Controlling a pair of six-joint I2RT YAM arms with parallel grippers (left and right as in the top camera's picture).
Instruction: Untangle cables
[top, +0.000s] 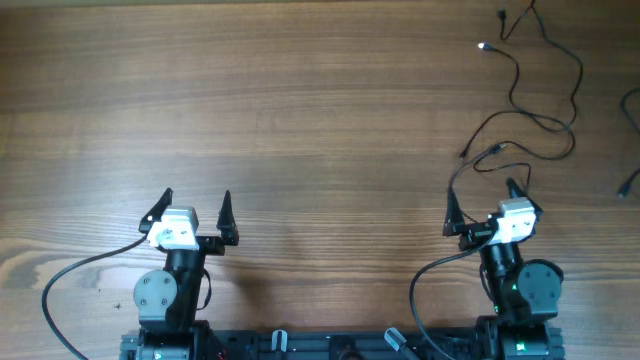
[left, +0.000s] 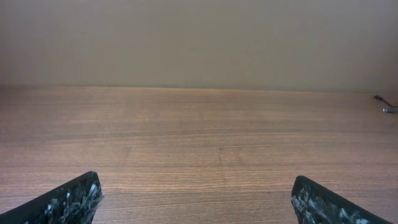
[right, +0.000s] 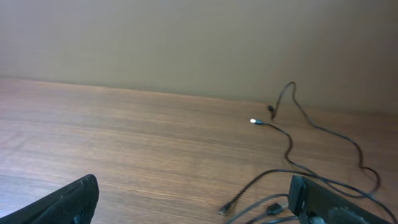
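From where I stand, the wooden desk is bare across its left and middle, and the cables are all toward its far right corner. They lie as loose black strands rather than a knot. They wander down from the far edge in slack loops, and one plug tip catches the light as a bright speck. A short separate piece of cord lies at the right edge. Both arms sit at the near edge. The left end effector has its fingers spread wide with nothing between them, and it is well apart from any cord. Its own camera shows only wood grain between its dark fingers, with a bit of cable far off at the right. The right end effector is likewise spread wide and holds nothing. The nearest strands end just in front of it, and one curls close to its left finger (I cannot tell from here whether cord and finger actually touch). From the right wrist, the cables run back toward the far edge, the lit tip lies beyond, and more strands gather low beside the right-hand finger. A thicker black wire trails from the left arm's end effector.
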